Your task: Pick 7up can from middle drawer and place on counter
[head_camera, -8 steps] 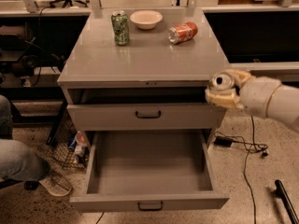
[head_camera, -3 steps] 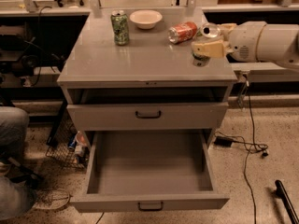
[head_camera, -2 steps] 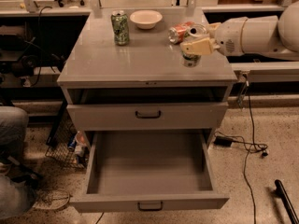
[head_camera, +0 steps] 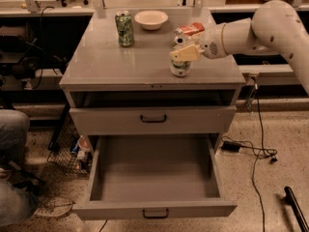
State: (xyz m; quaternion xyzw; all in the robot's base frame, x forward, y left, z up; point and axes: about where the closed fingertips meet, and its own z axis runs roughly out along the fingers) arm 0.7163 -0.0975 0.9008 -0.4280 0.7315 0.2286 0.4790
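Note:
The 7up can, pale with green markings, stands upright at the front right of the counter, touching it or just above it. My gripper comes in from the right on the white arm and is opening at the can's upper part, hiding its top. The middle drawer is pulled wide open below, and its inside is bare.
A darker green can and a white bowl stand at the back of the counter. An orange can lies behind my gripper. The shallower drawer is nearly shut. A person's leg and a wire basket are at the left.
My gripper carried the 7up can from beside the cabinet's right edge up over the counter, then left and down to the counter's front right.

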